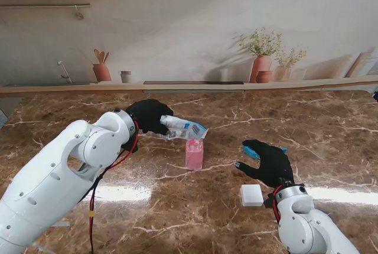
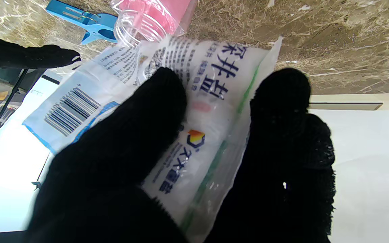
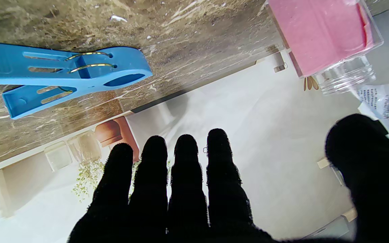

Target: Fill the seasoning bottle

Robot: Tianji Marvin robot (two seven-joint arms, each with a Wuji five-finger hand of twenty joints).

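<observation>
Seasoning bottle [image 1: 194, 153] stands upright mid-table, clear plastic, mostly full of pink content, mouth uncapped. Salt bag [image 1: 183, 127] hangs tilted over it, lower corner right at the bottle mouth; left wrist view shows the bag's white printed film touching the threaded neck [image 2: 132, 28]. Whether anything is flowing: cannot tell.

Left hand [image 1: 149, 116] is clamped on the bag, thumb on one face and fingers [image 2: 279, 111] on the other, holding it just above and to the left of the bottle.

Right hand [image 1: 269, 162] holds nothing, palm down, four fingers [image 3: 184, 168] straight and side by side, thumb splayed off. It sits to the right of the bottle, apart from it, not touching. Blue clip [image 3: 62, 76] lies on the marble just past its fingertips. White cap [image 1: 252, 195] sits on the table nearer to me, beside the right wrist.
</observation>
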